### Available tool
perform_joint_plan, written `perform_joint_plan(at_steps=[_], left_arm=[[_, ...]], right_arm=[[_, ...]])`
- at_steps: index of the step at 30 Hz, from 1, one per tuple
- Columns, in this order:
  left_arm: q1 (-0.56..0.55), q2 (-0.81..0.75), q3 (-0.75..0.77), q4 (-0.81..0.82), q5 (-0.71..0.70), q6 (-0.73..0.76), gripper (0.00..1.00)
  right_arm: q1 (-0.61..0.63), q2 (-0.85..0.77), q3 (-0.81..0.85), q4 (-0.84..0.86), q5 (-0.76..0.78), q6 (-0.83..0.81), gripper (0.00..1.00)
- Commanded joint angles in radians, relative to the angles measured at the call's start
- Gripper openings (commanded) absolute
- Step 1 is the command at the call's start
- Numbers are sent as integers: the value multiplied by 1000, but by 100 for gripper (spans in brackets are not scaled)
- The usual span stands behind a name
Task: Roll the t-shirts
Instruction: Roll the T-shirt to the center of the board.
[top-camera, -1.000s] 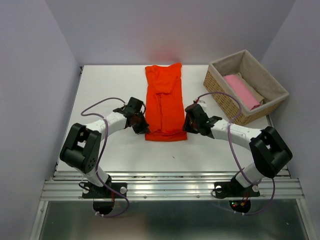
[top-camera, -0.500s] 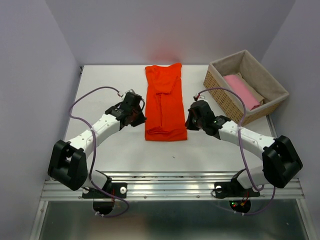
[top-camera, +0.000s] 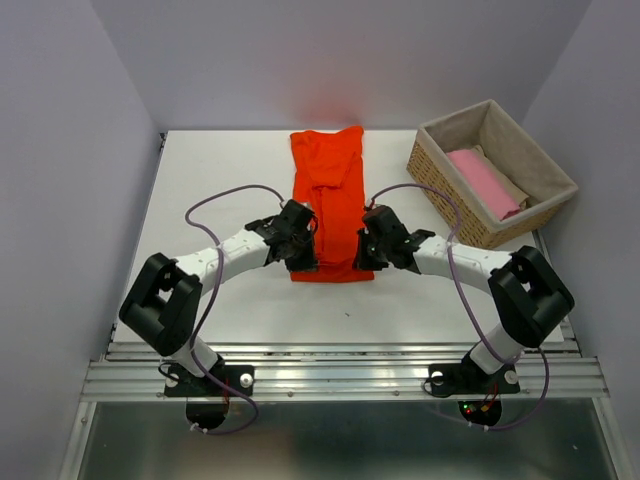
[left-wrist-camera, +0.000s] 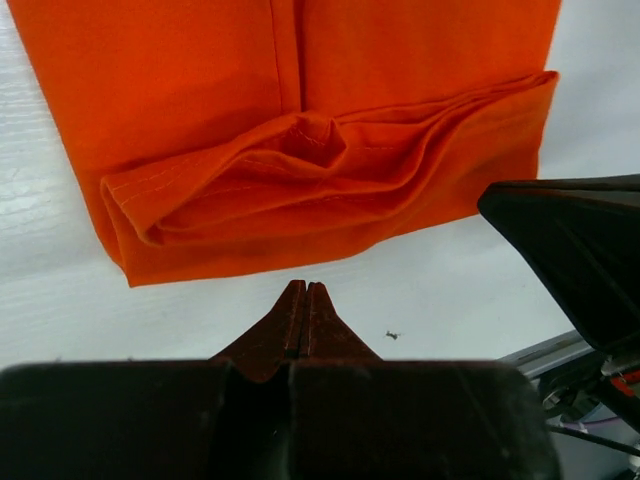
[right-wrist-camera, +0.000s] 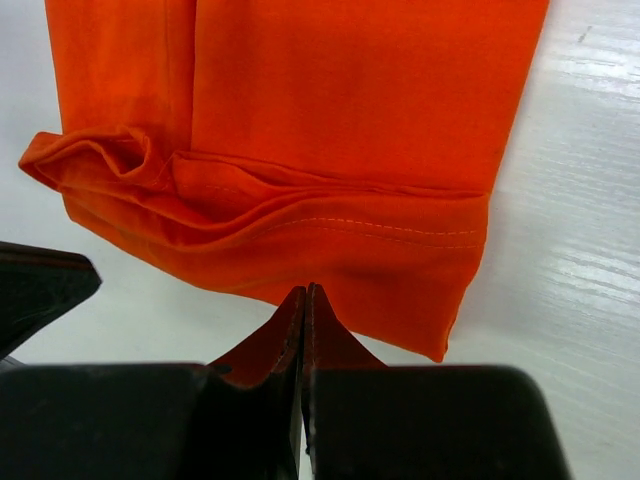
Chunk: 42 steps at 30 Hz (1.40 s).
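One orange-red t-shirt (top-camera: 328, 200) lies on the one table (top-camera: 220, 180). There is one basket (top-camera: 450, 205), with one pink t-shirt (top-camera: 483, 180) in it. That makes two t-shirts that show clearly. There are two arms, the left arm (top-camera: 235, 250) and the right arm (top-camera: 455, 258). Each has one tool: the left tool (top-camera: 304, 252) and the right tool (top-camera: 363, 254).

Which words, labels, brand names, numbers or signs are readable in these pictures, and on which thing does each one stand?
There are none to read.
The orange t-shirt is plain, with no print or tag showing.
The basket and the pink t-shirt in it bear no label.
The left gripper and right gripper show no marking.
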<state>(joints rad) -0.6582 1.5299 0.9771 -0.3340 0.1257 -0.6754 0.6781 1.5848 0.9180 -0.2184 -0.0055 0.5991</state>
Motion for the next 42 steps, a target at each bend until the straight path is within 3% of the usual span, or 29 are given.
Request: perform_joint_plan(at_steps=[1,9,17,22,30,38,42], left_arm=[[2,61,41,39,17,43,0],[37,216,196,-10,-50,103,0],[121,234,235,-22,-90,122,0],[124,164,207,-34,-97,116,0],[121,19,40,30,-25,62,0],[123,124,8,102,-9,63,0],[123,168,12,92,-69,68,0]], right_arm=[[9,23,58,34,-11,11,1],[9,35,70,31,1,33,1],[9,86,119,27,30,30,1],[9,122,162,25,13,19,1],[37,129,165,43,-44,33,1],[37,234,208,56,-7,34,1],[37,305,231,51,38,31,1]])
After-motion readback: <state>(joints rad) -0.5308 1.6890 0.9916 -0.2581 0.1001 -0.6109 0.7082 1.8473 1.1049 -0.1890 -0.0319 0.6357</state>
